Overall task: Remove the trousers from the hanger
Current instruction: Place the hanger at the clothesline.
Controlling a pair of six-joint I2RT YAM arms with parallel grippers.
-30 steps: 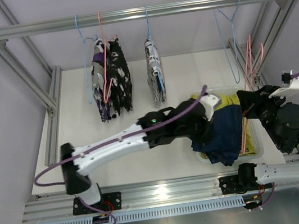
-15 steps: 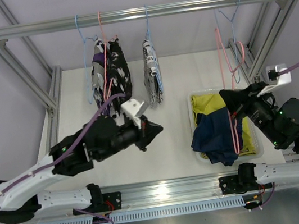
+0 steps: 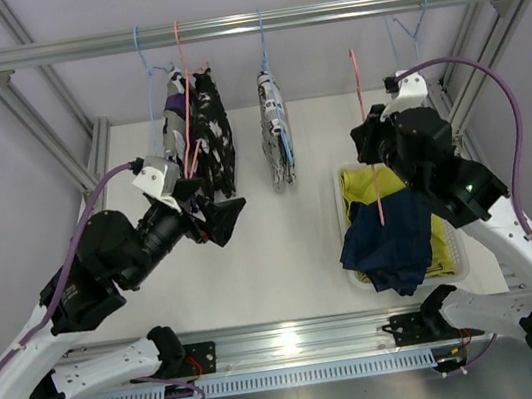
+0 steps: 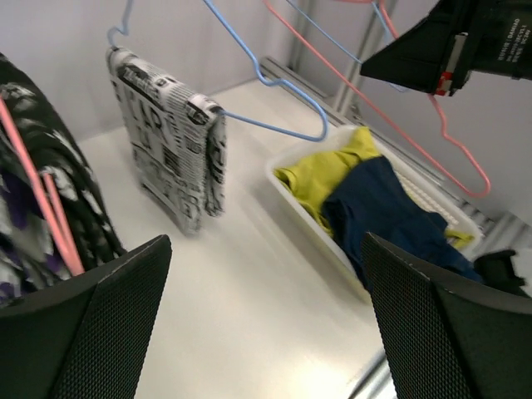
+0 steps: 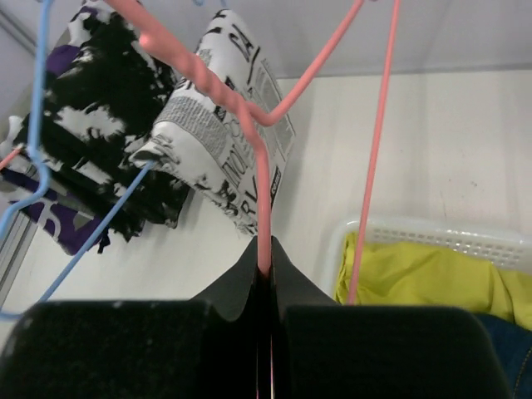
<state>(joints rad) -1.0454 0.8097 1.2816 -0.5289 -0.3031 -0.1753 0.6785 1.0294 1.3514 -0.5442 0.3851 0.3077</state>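
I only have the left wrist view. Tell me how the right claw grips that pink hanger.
Observer: The right claw is shut on the pink hanger, pinching the wire just below its twisted neck.
Operator: Report whether it is hooked on the rail.
Observer: It is not. In the top view its upper end stops short of the rail.
Operator: Say what hangs at the rail's right end.
Observer: One blue hanger, with no cloth on it.
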